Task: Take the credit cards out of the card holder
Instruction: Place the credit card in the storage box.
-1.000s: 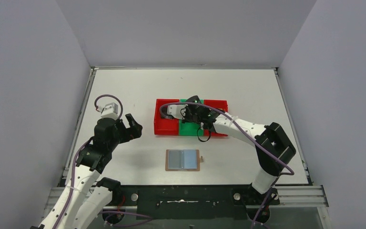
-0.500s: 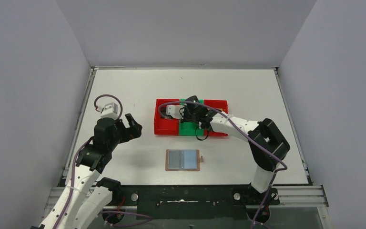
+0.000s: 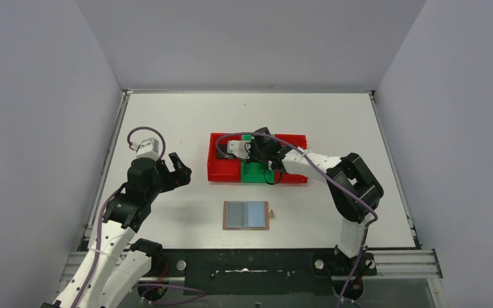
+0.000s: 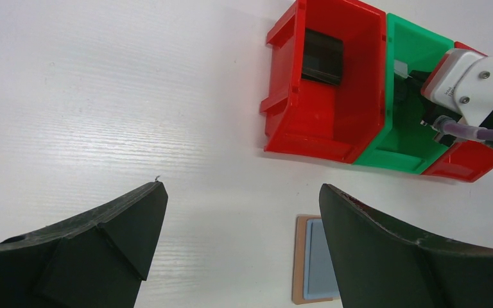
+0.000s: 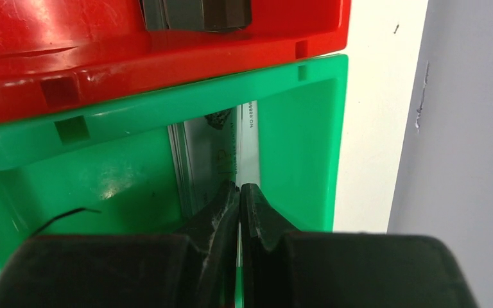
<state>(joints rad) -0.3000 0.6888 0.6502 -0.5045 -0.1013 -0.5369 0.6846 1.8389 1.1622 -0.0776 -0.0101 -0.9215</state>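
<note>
Table (image 3: 167,122): row of bins mid-way; green bin (image 5: 295,128), flanked by red bins (image 3: 223,168): right gripper (image 5: 239,190) sunk inside, fingers pinched together on thin edge of silver-grey card (image 5: 215,151) by far wall; late release risks dragging card back out or tipping bin; left gripper (image 4: 242,188) hovering well aside, fingers spread wide, holding nothing; card holder (image 3: 246,215) open flat near front edge, unpinned; likely to skid under one-handed pull; thick dark block lying in leftmost red bin.
</note>
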